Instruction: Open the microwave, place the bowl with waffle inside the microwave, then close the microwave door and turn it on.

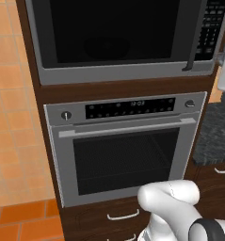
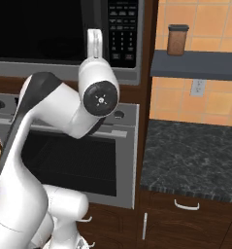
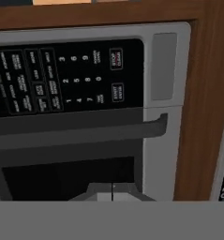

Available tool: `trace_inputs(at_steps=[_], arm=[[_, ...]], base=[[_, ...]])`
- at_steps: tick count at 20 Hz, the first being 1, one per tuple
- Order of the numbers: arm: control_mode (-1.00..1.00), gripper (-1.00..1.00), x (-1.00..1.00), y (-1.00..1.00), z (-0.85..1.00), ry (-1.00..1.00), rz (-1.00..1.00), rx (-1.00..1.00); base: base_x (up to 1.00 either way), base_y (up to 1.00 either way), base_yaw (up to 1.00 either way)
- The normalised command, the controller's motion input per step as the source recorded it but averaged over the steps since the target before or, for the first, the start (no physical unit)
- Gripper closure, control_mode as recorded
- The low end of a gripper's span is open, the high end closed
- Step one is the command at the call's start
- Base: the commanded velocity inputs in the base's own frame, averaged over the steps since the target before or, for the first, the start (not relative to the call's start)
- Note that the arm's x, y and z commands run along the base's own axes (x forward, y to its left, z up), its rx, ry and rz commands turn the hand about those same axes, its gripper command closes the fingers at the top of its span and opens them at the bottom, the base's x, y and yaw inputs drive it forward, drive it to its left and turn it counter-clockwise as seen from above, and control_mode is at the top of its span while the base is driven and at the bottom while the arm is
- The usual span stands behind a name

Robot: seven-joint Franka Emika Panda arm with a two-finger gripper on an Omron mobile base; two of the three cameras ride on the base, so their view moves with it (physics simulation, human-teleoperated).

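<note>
Nearest you, the jaws (image 3: 112,192) sit at 6 o'clock in the hand view, clenched with the two tips pressed together and nothing between them. They touch nothing that you can see; they hang just in front of the microwave door (image 3: 66,176).

Just beyond them is the door handle (image 3: 80,132), a dark bar that runs across this rolled view and ends in a small hook toward 3 o'clock. Past it lies the keypad (image 3: 62,79), filling the 10 to 12 o'clock part.

From the left base view, the microwave (image 1: 123,70) fills the top, above the oven (image 1: 123,155), and its door looks shut, with the handle at about 2 o'clock.

Expect the door to behave as a stiff, hinged panel: it should swing rather than flex, and its glass front offers no purchase. Take hold on the handle, which is rigid and narrow, so you will need to release the jaws first and straddle the bar.

The bowl with waffle cannot be located from these pictures.
</note>
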Motion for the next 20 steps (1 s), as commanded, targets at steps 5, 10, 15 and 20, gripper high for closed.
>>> trace_inputs(at_steps=[5,10,15,20], arm=[[-1.0,1.0,0.63,-0.37,-0.04,0.01,0.0,0.14],[-1.0,1.0,0.69,-0.28,-0.02,0.01,0.0,0.12],[-1.0,1.0,0.7,-0.09,-0.11,0.02,0.0,0.08],[-1.0,1.0,0.79,-0.08,-0.26,0.02,0.0,0.08]], base=[[0.0,0.0,0.0],[0.0,0.0,0.0],[0.0,0.0,0.0],[0.0,0.0,0.0]])
